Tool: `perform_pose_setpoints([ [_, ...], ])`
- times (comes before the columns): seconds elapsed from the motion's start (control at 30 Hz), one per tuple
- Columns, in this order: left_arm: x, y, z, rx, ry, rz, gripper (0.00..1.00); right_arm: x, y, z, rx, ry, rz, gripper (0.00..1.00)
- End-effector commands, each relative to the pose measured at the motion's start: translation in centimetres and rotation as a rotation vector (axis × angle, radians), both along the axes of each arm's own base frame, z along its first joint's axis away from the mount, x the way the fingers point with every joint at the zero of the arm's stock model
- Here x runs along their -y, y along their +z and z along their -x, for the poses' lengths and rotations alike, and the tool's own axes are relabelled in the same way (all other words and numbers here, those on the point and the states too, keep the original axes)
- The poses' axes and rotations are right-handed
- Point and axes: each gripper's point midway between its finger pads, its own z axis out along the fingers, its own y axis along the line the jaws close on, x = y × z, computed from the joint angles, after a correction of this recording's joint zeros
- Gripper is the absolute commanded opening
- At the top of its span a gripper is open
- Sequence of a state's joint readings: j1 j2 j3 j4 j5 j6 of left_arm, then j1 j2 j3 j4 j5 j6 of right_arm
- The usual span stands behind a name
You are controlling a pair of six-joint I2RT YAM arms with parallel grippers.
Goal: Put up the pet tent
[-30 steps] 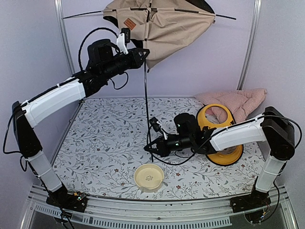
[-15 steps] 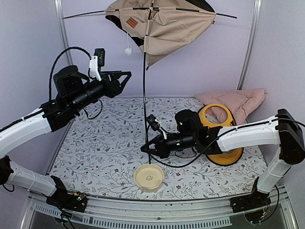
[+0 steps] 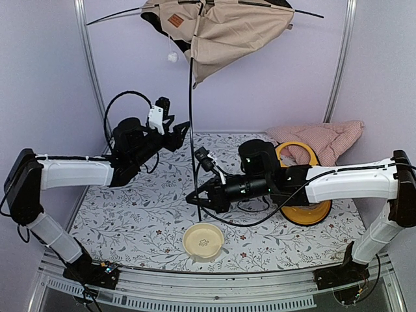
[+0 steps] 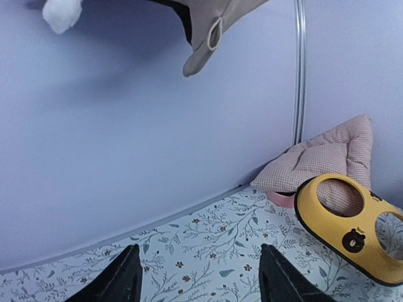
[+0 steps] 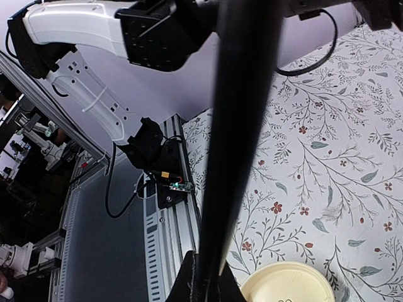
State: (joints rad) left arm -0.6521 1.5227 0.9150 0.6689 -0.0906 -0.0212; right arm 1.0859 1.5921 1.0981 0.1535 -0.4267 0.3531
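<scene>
The tan pet tent (image 3: 227, 29) hangs half-spread high against the back wall, its white pompom (image 3: 172, 57) dangling at its left. One thin black pole (image 3: 190, 130) runs down from it to my right gripper (image 3: 195, 200), which is shut on the pole's lower part well above the mat. In the right wrist view the pole (image 5: 239, 126) rises out of the right gripper (image 5: 208, 286). My left gripper (image 3: 184, 128) hovers left of the pole, open and empty, well below the fabric. The left wrist view shows that left gripper (image 4: 200, 277) open, with the pompom (image 4: 62, 12) and a tent corner (image 4: 204, 44) overhead.
A cream bowl (image 3: 203, 240) sits near the front edge below the right gripper. A yellow feeder tray (image 3: 312, 213) and a pink checked cushion (image 3: 325, 138) lie at the back right. Metal frame posts (image 3: 91, 71) stand at both back corners. A floral mat (image 3: 143, 208) covers the table.
The left gripper let go of the pole, opened, and came down and forward to mid-height. The right gripper shifted slightly left with the pole; the tent leaned left and upward.
</scene>
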Motion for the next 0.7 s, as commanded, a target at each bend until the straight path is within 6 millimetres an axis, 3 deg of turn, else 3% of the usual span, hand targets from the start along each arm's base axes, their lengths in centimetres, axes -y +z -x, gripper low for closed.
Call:
perform_pose_setpoints([
  [0.0,0.4,5.9,-0.9,0.307,0.030,0.022,0.64,-0.2,4.8,-0.2,0.083,-0.017,-0.088,0.00],
  [0.3,1.7,6.5,-3.3,0.450,0.041,0.036,0.64,-0.6,5.6,0.3,0.084,-0.014,-0.085,0.00],
  [0.57,2.3,7.8,-4.7,0.495,-0.002,0.051,0.54,-0.8,4.6,0.3,0.075,-0.019,-0.049,0.00],
  [0.67,2.6,8.3,-4.8,0.508,-0.025,0.048,0.50,-1.2,5.9,0.2,0.086,-0.019,-0.072,0.00],
])
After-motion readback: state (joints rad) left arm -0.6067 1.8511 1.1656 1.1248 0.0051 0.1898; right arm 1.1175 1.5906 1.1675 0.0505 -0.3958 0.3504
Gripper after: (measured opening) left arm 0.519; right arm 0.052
